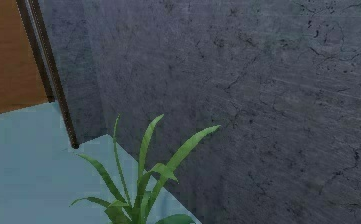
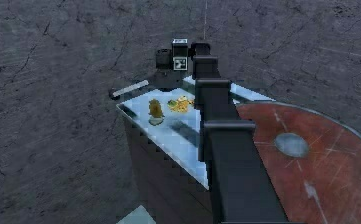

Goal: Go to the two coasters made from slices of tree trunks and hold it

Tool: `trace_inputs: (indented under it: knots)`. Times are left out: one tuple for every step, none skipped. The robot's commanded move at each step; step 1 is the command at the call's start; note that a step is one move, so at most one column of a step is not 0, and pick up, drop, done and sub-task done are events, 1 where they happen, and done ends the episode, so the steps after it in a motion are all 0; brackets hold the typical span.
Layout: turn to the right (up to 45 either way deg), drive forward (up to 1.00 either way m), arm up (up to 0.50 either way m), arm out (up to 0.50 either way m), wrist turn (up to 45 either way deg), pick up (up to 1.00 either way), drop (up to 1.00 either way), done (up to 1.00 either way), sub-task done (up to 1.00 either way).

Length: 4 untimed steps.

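Note:
Two small yellow-brown blobs [image 2: 178, 104] lie close together on the pale blue top of a small dark-sided table [image 2: 168, 128] in the arm side view. Whether they are wooden coasters cannot be made out. The arm [image 2: 223, 130] rises from the bottom edge across the table. Its two white marked squares [image 2: 180, 48] stand at the far end. The gripper [image 2: 166, 76] hangs as a dark body just beyond the blobs, above the table's far corner. I cannot tell whether it holds anything.
A grey flat finger of the gripper juts left from its dark body. A large round reddish-brown disc [image 2: 308, 150] lies on the right. Dark grey walls stand close behind. In the forward view, a green plant [image 1: 143, 185] stands ahead and a brown door [image 1: 13, 55] at left.

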Motion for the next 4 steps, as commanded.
trace_inputs:
  knots:
    - [0.0, 0.0, 0.0, 0.0, 24.0, 0.0, 0.0, 0.0, 0.0]
    - [0.0, 0.0, -0.16, 0.0, 0.0, 0.0, 0.0, 0.0, 0.0]
    - [0.0, 0.0, 0.0, 0.0, 0.0, 1.0, 0.0, 0.0, 0.0]
    - [0.0, 0.0, 0.1, 0.0, 0.0, 0.0, 0.0, 0.0, 0.0]
